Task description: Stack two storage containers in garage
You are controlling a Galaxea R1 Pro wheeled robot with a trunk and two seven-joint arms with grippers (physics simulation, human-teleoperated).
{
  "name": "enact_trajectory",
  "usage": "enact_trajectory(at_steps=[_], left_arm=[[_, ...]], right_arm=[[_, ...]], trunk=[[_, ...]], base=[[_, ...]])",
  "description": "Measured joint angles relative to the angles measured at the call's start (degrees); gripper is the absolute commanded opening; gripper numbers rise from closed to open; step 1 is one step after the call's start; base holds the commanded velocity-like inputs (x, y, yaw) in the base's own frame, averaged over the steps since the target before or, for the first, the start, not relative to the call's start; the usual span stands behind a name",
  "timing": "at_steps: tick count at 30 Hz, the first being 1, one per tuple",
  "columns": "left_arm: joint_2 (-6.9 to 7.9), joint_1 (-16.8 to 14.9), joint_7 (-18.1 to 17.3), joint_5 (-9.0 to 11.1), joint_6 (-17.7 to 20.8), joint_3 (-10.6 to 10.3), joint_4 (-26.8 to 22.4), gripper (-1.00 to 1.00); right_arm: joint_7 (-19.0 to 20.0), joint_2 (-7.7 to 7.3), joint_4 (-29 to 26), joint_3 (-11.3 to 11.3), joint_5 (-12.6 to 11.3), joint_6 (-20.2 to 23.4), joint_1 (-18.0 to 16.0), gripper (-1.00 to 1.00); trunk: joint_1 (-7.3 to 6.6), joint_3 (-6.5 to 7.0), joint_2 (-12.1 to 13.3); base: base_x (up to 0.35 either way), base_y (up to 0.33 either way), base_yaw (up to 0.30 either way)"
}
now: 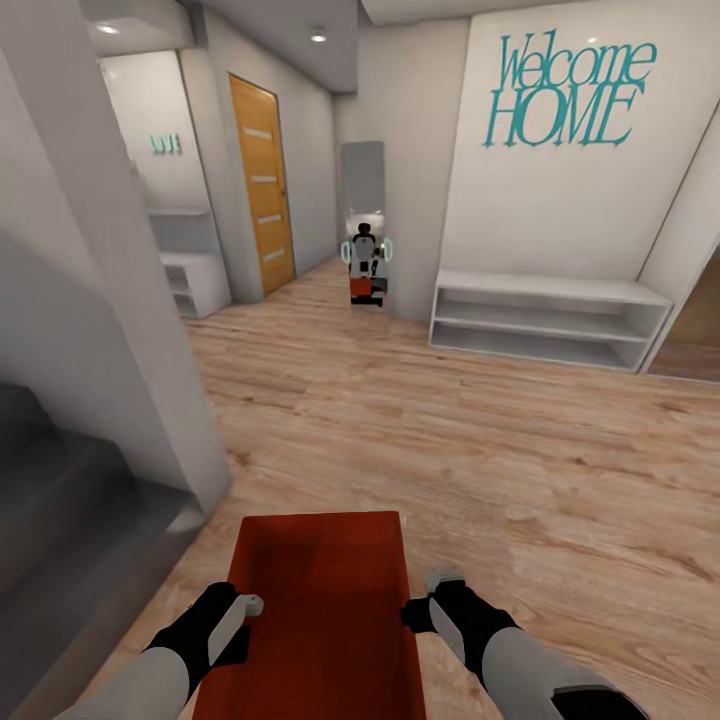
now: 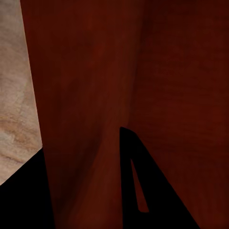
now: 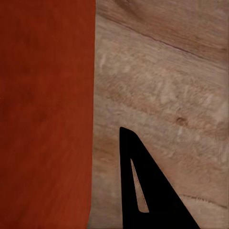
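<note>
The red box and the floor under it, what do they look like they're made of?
Box: likely matte plastic, judging by its even orange-red walls with no shine or grain; the render leaves this open. Floor: light wood planks or wood-look laminate, with visible grain, knots and plank seams and a slight sheen.

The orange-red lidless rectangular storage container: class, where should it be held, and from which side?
By its two long side walls, one gripper from each side. The orange-red lidless rectangular storage container runs lengthwise ahead, with left gripper and right gripper flanking it.
</note>
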Motion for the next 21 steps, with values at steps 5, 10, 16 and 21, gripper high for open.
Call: enact_trajectory(at_steps=[5,10,16,21], left_arm=[[0.00,0.00,-0.05,-0.06,-0.01,0.04,0.05,-1.00],[0.00,0.00,-0.04,-0.07,-0.01,0.04,0.03,-1.00],[0.01,0.00,-0.04,-0.03,-0.01,0.02,0.02,-1.00],[0.00,0.00,-0.03,-0.04,-0.01,0.03,0.02,-1.00]], right_arm=[[0.00,-0.01,0.01,0.00,-0.06,0.00,0.00,-1.00],[0.00,-0.01,0.01,0.00,-0.06,-0.01,0.00,-1.00],[0.00,0.00,0.00,0.00,-0.06,-0.01,0.00,-1.00],[0.00,-0.01,0.00,0.00,-0.06,-0.01,0.00,-1.00]], trunk=[[0.00,0.00,0.00],[0.00,0.00,0.00],[0.00,0.00,0.00],[0.00,0.00,0.00]], base=[[0.341,0.000,0.000],[0.342,0.000,0.000],[0.342,0.000,0.000],[0.342,0.000,0.000]])
